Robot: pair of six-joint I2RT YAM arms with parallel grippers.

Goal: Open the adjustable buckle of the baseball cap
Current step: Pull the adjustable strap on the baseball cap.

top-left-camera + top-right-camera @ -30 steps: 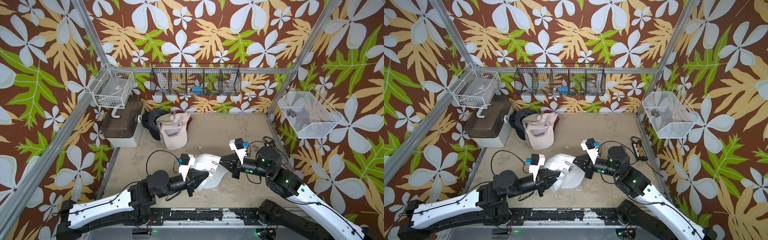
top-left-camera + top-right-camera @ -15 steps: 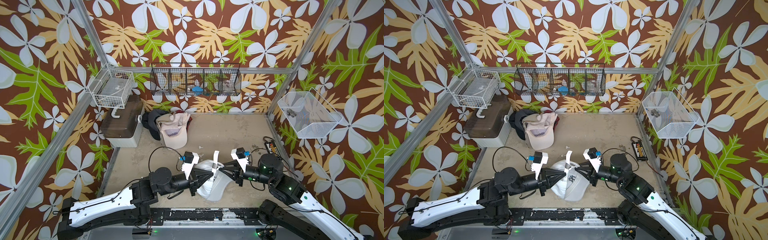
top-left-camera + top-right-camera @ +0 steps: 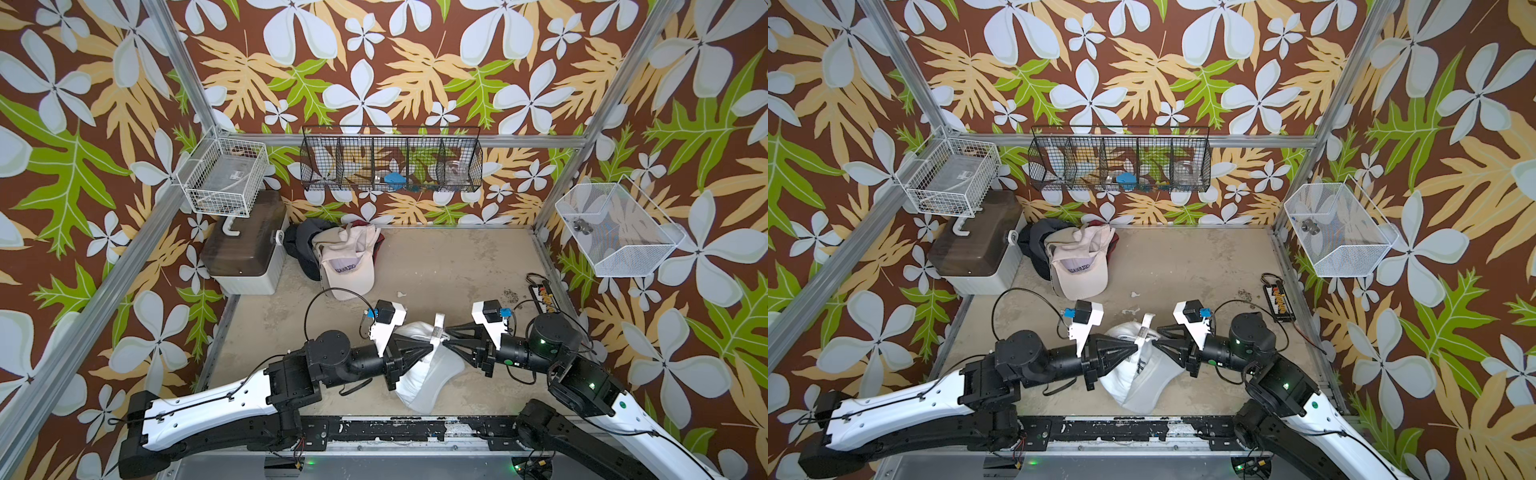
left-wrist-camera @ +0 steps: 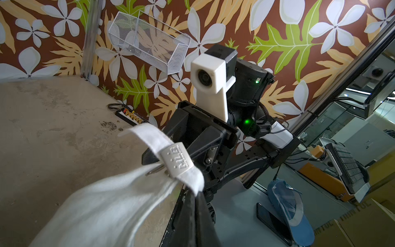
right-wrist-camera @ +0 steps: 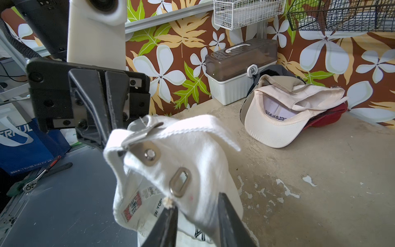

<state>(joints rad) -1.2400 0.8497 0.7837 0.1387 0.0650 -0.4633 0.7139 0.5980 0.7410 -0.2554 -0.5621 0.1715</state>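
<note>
**Left gripper** (image 3: pixel 430 344): jaws fully closed. It pinches the white fabric strap (image 4: pixel 147 133) just beside the silver metal buckle (image 4: pixel 178 160) stamped MLB. The strap's free end stands up past the buckle.

**Right gripper** (image 3: pixel 448 338): jaws part-way apart, tips right at the buckle and facing the left gripper. In the right wrist view the cap's rear cloth lies across the gap. One dark fingertip (image 5: pixel 168 213) touches a frayed thread below a silver oval eyelet (image 5: pixel 180 181). The fingers are not closed on the cloth.

**White fabric baseball cap** (image 3: pixel 428 374): hangs between the two grippers in both top views, crown and brim sagging above the tan tabletop (image 3: pixel 457 266). It is well apart from the white ribbed storage box with a brown translucent lid (image 3: pixel 245 253), nearer the robot and to the box's right.

**Surroundings, placed from the box:**
- Pile of beige, dark and red caps (image 3: pixel 349 266): just beside the box, on its right.
- White wire basket (image 3: pixel 224 174): directly above the box.
- Black wire rack (image 3: pixel 390 162): higher, to the box's right, on the back wall.
- White mesh basket (image 3: pixel 615 232): on the wall opposite the box.
- Small black terminal strip (image 3: pixel 542 295): at the table edge across from the box.

**Room:** bare tabletop runs from the pile beside the box across to the opposite wall. Metal frame posts bound the corners. The black front rail (image 3: pixel 415 428) lies nearer the robot than the box, close under the cap's brim.
</note>
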